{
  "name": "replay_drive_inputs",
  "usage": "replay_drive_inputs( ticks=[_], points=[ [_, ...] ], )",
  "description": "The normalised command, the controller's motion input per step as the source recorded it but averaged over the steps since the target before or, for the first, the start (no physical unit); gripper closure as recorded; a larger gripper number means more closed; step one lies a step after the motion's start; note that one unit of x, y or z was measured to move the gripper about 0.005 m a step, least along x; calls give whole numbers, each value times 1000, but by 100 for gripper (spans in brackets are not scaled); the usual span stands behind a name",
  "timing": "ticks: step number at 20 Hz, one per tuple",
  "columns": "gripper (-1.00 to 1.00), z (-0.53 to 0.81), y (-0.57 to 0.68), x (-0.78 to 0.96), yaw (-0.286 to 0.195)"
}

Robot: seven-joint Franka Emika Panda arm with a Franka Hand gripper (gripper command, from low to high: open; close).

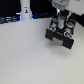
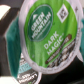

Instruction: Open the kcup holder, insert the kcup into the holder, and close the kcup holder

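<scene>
Gripping one kcup (image 2: 47,30), tool (image 1: 62,21) clamped above one kcup holder (image 1: 61,36)

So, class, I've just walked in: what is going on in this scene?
A robot arm's tool hangs over the black kcup holder on a white table. The wrist view is filled by a green-topped kcup, apparently held in the tool. A white bottle stands at the back. Whether the kcup is seated yet can't be told.
</scene>
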Motion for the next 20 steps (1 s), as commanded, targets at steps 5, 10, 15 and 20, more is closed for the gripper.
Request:
replay_drive_inputs(
  ticks=[5, 10, 15, 20],
  points=[
    [100, 170, 27, 210, -18],
    [100, -115, 82, 133, 16],
    [100, -221, 139, 96, 28],
    [100, -111, 132, 149, 25]
  ],
)
